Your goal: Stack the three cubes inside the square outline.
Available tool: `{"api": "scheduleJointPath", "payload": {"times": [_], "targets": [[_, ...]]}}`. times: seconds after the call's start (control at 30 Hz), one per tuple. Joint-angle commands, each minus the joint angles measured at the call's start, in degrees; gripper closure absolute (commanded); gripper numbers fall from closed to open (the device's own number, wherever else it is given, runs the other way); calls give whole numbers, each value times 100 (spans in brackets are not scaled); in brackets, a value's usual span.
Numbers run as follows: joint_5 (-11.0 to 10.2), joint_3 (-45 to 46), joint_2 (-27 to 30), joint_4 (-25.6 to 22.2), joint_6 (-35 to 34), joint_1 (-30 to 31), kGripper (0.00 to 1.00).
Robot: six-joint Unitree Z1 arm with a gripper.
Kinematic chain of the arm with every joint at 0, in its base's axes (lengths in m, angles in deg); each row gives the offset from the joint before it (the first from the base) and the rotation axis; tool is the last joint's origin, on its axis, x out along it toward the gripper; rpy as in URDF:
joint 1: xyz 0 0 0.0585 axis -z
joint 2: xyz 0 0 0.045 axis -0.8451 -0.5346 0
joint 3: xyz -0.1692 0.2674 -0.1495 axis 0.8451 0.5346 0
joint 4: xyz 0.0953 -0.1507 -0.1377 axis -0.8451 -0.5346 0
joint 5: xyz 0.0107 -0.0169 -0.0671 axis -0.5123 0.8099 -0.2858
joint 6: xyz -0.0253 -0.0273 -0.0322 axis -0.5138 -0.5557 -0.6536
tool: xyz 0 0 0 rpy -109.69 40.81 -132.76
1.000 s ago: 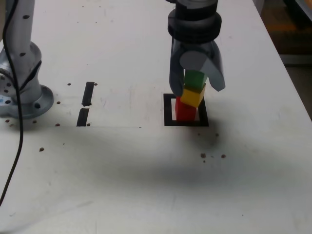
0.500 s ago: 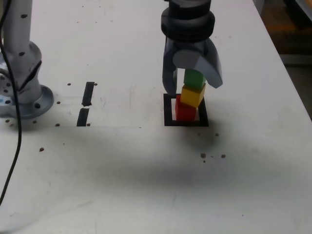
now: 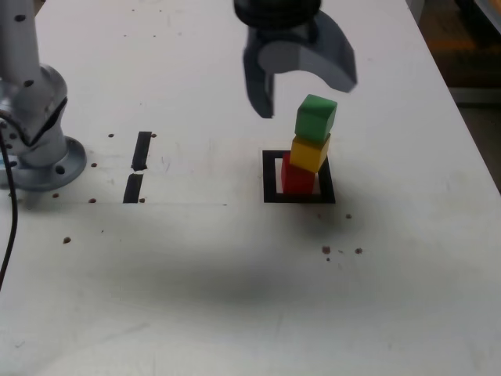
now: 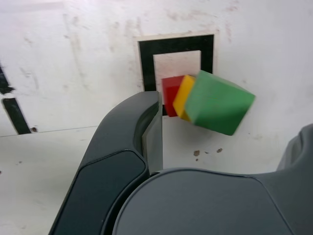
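Three cubes stand stacked inside the square outline (image 3: 270, 177): the red cube (image 3: 297, 179) at the bottom, the yellow cube (image 3: 310, 153) on it, the green cube (image 3: 315, 117) on top. Each cube sits a little twisted and offset from the one below. My gripper (image 3: 305, 92) hangs open just above the stack, slightly toward the exterior view's left, touching nothing. In the wrist view the green cube (image 4: 217, 102) fills the space between my dark fingers (image 4: 132, 137), with the yellow cube (image 4: 184, 96), the red cube (image 4: 170, 93) and the square outline (image 4: 145, 63) behind it.
The arm's grey base (image 3: 39, 153) stands at the exterior view's left with a black cable (image 3: 9, 235) running down from it. Two short black tape strips (image 3: 138, 166) lie between the base and the outline. The table's edge (image 3: 470, 133) runs along the exterior view's right.
My jaws have spread apart and let go of the green cube. The gripper has risen and drifted toward the exterior view's left; the stack stays standing.
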Motion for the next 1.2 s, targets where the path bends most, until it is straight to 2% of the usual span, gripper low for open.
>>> {"api": "scheduleJointPath", "payload": {"times": [0.0,0.23,0.57,0.9,1.17], "targets": [[-48,155,203,7,-96,4,1],[-134,1114,912,145,-675,-119,0],[-127,2473,1567,937,-948,-347,0],[171,3407,1423,1878,-948,-396,0],[293,3642,1061,2146,-945,-395,0]]}}
